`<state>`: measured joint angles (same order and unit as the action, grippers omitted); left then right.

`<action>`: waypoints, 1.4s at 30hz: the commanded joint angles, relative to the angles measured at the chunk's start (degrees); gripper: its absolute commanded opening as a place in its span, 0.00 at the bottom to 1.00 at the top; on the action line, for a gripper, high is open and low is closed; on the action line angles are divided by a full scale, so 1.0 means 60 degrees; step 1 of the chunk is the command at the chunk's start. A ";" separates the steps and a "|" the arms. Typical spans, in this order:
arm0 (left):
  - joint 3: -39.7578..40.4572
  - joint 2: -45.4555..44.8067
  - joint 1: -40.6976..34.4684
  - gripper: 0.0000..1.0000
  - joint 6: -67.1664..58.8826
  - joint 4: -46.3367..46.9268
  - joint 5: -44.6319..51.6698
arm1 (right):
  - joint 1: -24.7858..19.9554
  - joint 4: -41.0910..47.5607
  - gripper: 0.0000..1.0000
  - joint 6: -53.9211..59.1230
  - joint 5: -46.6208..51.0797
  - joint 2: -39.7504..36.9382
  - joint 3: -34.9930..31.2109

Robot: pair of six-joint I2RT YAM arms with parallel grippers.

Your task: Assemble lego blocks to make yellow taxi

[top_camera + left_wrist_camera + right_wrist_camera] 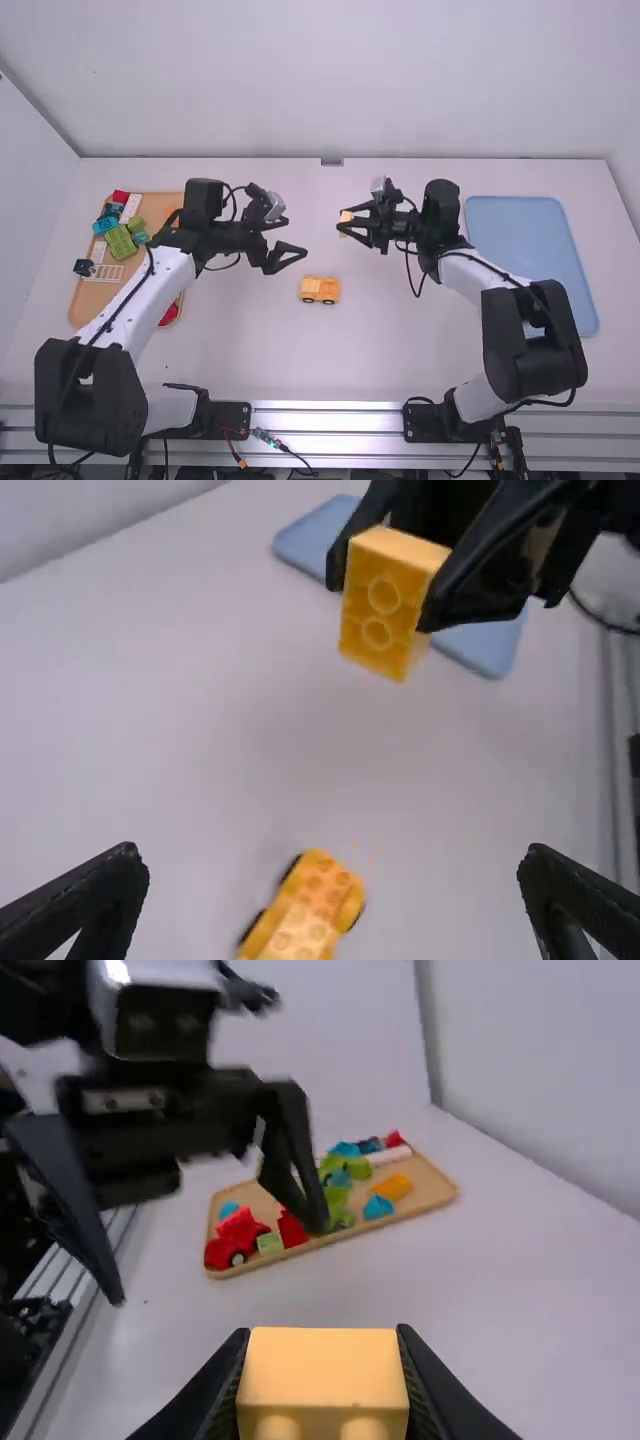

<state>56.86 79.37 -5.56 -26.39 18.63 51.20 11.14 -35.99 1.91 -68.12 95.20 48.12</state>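
Held above the table's middle, a yellow block (346, 218) sits between the fingers of my right gripper (350, 226), which is shut on it. The same yellow block (378, 605) has two studs facing the left wrist camera. In the right wrist view the block (322, 1380) fills the right gripper (322, 1370). My left gripper (297, 257) stands open with nothing between its fingers; the left wrist view shows the left gripper (333, 865) spread wide. Between the arms, a yellow car base (320, 290) with dark wheels rests on the table, studs up (313, 890).
At the left lies a wooden tray (88, 300) with several coloured blocks, among them a green block (120, 242). A dark block (83, 267) is at its left edge. A blue tray (530, 260) lies at the right, behind the right arm.
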 commanded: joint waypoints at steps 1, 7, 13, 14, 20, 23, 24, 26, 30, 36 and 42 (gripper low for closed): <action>0.0845 -0.0120 0.0055 0.99 -0.0929 0.0627 -0.1628 | 0.0007 0.1424 0.13 0.1654 0.1147 0.0043 0.0831; 0.1705 -0.0120 0.0000 0.99 -0.0940 0.1319 -0.3268 | 0.0193 0.7858 0.08 0.4860 0.4528 0.0043 0.2805; 0.2131 -0.0120 0.0007 0.99 -0.2433 0.2095 -0.3792 | 0.0889 1.2641 0.08 0.7501 0.8185 0.0043 0.4138; 0.2273 -0.0120 0.0007 0.99 -0.2718 0.2444 -0.3799 | 0.1053 1.2947 0.08 0.7763 0.8684 0.0043 0.4138; 0.2586 -0.0120 0.0007 0.99 -0.3260 0.3173 -0.4229 | 0.1657 1.3511 0.09 0.8648 1.0014 0.0047 0.3694; 0.2616 -0.0120 0.0095 0.99 -0.3257 0.3246 -0.4535 | 0.1920 1.3508 0.15 0.8837 1.0579 0.0047 0.3177; 0.2605 -0.0120 0.0127 0.99 -0.3260 0.3268 -0.4550 | 0.2000 1.3387 0.19 0.8837 1.0695 0.0047 0.2936; 0.2601 -0.0120 0.0106 0.99 -0.3260 0.3330 -0.4568 | 0.2135 1.3180 0.19 0.8994 1.0743 0.0047 0.2539; 0.2601 -0.0120 0.0095 0.99 -0.3257 0.3279 -0.4656 | 0.2422 1.2546 0.20 0.9439 1.0575 0.0047 0.1672; 0.2601 -0.0120 0.0084 0.99 -0.3260 0.3333 -0.4652 | 0.2685 1.1704 0.23 0.9351 1.0575 0.0047 0.1071; 0.2583 -0.0116 0.0069 0.99 -0.3257 0.3340 -0.4612 | 0.2626 1.1234 0.23 0.9191 1.0102 0.0047 0.0721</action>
<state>71.00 79.37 -5.26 -45.08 38.39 23.27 27.20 31.46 57.19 -5.93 95.24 53.39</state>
